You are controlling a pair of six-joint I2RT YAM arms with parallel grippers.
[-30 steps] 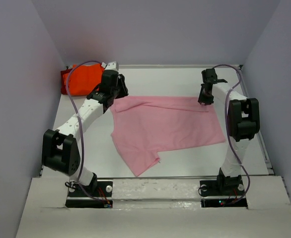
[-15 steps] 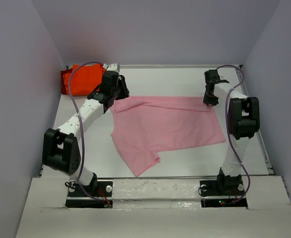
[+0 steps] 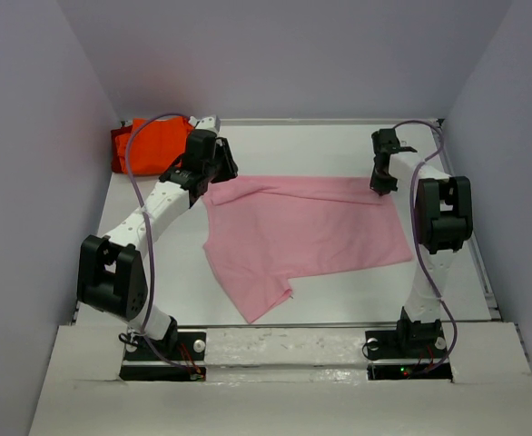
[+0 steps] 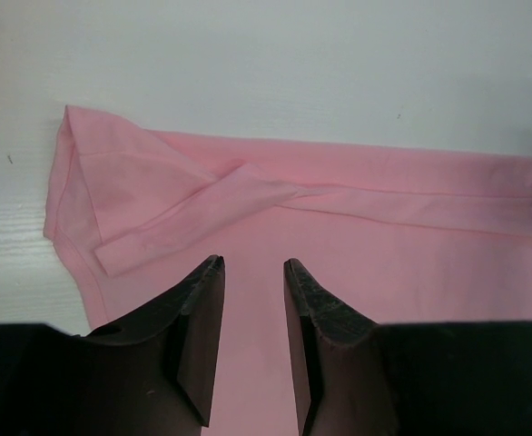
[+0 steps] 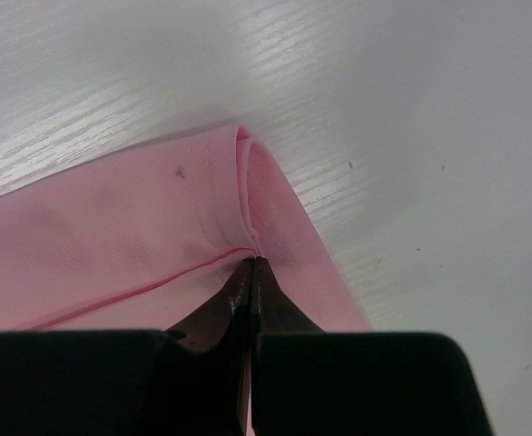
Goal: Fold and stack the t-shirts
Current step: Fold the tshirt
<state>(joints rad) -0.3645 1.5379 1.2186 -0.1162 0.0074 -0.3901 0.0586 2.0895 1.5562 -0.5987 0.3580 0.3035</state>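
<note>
The light pink t-shirt (image 3: 302, 227) lies spread across the middle of the table, its far edge folded over into a band (image 4: 357, 195). My left gripper (image 3: 219, 173) hovers over the shirt's far left corner with its jaws open and only pink cloth showing in the gap (image 4: 252, 263). At the far right corner my right gripper (image 3: 378, 186) is shut, and the cloth (image 5: 112, 236) puckers into a small ridge at its tips (image 5: 251, 261). An orange t-shirt (image 3: 152, 145) sits folded in the back left corner.
White table surface (image 3: 357, 291) surrounds the shirt, with grey walls on three sides. A raised ledge (image 3: 284, 350) carries both arm bases at the near edge. The left arm's purple cable (image 3: 132, 182) loops over the orange t-shirt.
The right gripper's jaws have closed on the pink shirt's far right corner after a small shift there. The left arm and its open jaws have stayed put.
</note>
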